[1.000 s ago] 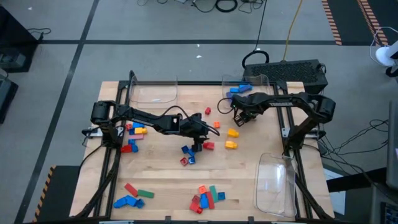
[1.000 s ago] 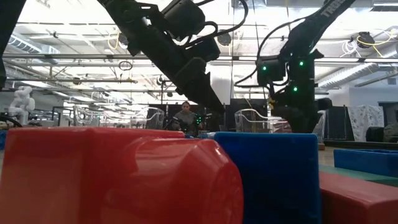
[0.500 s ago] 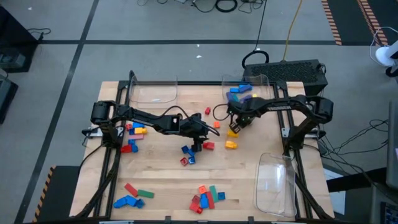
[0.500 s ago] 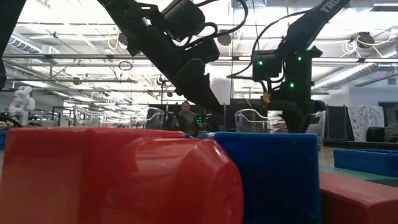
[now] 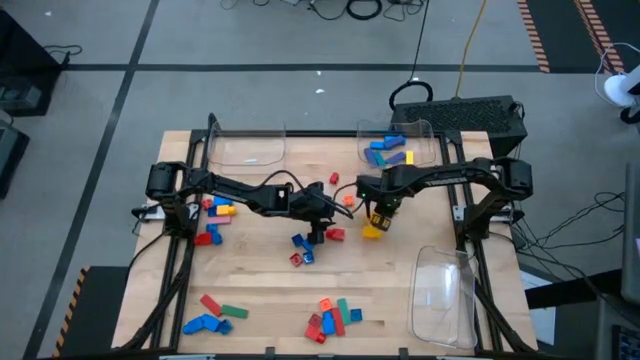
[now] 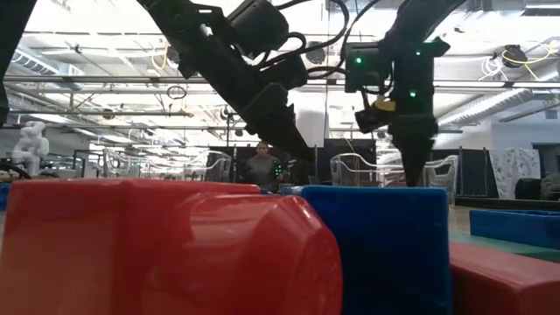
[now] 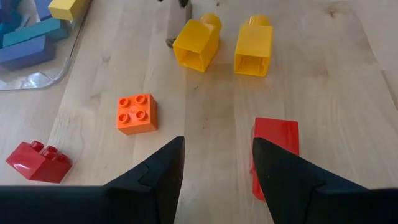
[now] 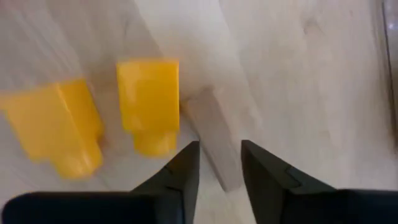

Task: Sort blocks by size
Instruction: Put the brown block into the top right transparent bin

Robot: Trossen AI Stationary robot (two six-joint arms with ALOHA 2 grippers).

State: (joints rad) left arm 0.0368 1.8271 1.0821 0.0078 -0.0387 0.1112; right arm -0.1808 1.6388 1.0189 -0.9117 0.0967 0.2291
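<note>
Right tool point(image 5: 380, 216) has swung to yellow blocks point(image 5: 372, 231).

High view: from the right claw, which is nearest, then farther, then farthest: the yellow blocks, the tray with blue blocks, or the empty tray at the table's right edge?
From the right gripper:
1. Yellow blocks, just below it.
2. Tray with blue blocks, at the back edge.
3. Empty tray, at the front right.

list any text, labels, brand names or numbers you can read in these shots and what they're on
"TRO": white letters on the right arm in the low view, cut off by the picture's top edge, so the rest of the word cannot be read.
The blocks carry no print.
The clear trays and the table show no labels.
The dark box behind the table shows nothing readable.
</note>
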